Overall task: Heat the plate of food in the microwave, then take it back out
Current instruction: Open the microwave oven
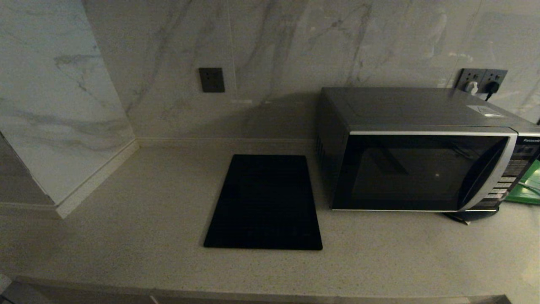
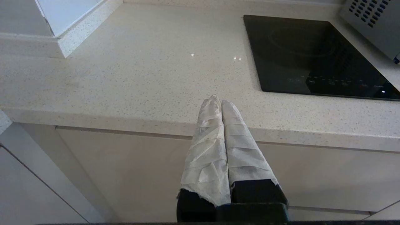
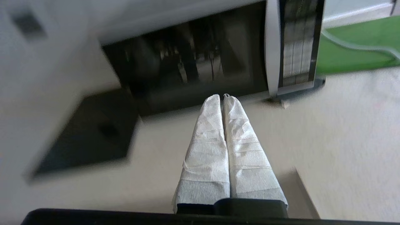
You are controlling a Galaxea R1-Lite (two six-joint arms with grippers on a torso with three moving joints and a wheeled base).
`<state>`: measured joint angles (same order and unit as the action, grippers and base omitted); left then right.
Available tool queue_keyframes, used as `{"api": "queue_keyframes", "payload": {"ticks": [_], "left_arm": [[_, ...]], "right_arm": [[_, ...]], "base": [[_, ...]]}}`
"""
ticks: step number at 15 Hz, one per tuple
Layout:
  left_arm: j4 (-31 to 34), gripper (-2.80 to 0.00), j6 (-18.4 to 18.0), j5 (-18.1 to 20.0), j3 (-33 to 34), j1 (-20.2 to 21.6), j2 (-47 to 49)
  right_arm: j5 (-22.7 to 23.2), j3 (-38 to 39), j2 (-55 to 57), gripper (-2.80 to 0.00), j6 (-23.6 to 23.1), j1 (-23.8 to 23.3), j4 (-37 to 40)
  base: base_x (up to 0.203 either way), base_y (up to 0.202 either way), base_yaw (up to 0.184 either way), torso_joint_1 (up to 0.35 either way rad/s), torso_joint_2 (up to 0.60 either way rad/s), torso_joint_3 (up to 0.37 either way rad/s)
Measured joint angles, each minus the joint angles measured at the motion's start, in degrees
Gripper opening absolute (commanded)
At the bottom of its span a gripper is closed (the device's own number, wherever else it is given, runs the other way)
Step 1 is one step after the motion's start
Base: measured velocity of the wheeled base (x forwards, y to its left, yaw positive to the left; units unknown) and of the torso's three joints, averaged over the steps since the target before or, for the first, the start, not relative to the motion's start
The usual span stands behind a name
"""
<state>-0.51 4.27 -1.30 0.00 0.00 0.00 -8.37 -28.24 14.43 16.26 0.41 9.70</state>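
The microwave (image 1: 422,160) stands at the right of the counter with its black glass door closed; its door and button panel (image 3: 298,47) also show in the right wrist view. The plate of food is out of view in every frame. My left gripper (image 2: 219,101) is shut and empty, hovering at the counter's front edge, left of the cooktop. My right gripper (image 3: 221,97) is shut and empty, above the counter in front of the microwave (image 3: 193,62) door. Neither gripper shows in the head view.
A flat black cooktop slab (image 1: 263,202) is set into the counter left of the microwave. A green item (image 1: 527,185) lies to the right of the microwave. Wall sockets (image 1: 481,82) sit behind it. A marble pillar (image 1: 63,105) juts out at the far left.
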Motion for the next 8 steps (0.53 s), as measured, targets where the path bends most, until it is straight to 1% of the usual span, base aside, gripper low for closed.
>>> {"api": "queue_keyframes", "payload": {"ticks": [2, 5, 6, 7, 8], "left_arm": [[0.0, -2.80, 0.0, 0.0, 0.0, 0.0, 0.0], [0.0, -2.80, 0.0, 0.0, 0.0, 0.0, 0.0], [0.0, -2.80, 0.0, 0.0, 0.0, 0.0, 0.0], [0.0, -2.80, 0.0, 0.0, 0.0, 0.0, 0.0], [0.0, -2.80, 0.0, 0.0, 0.0, 0.0, 0.0]], "right_arm": [[-2.8, -8.3, 7.4, -2.80, 2.4, 0.1, 0.6], [-7.5, -18.0, 18.1, -2.80, 3.3, -0.5, 1.6], [-9.0, -20.7, 21.8, -2.80, 2.9, -2.2, 2.0], [-9.8, -22.9, 25.3, -2.80, 1.7, -5.5, 2.4], [-10.2, -24.6, 28.5, -2.80, -0.4, -9.8, 2.3]], "base": [[0.000, 0.000, 0.000, 0.000, 0.00, 0.000], [0.000, 0.000, 0.000, 0.000, 0.00, 0.000], [0.000, 0.000, 0.000, 0.000, 0.00, 0.000], [0.000, 0.000, 0.000, 0.000, 0.00, 0.000], [0.000, 0.000, 0.000, 0.000, 0.00, 0.000]]}}
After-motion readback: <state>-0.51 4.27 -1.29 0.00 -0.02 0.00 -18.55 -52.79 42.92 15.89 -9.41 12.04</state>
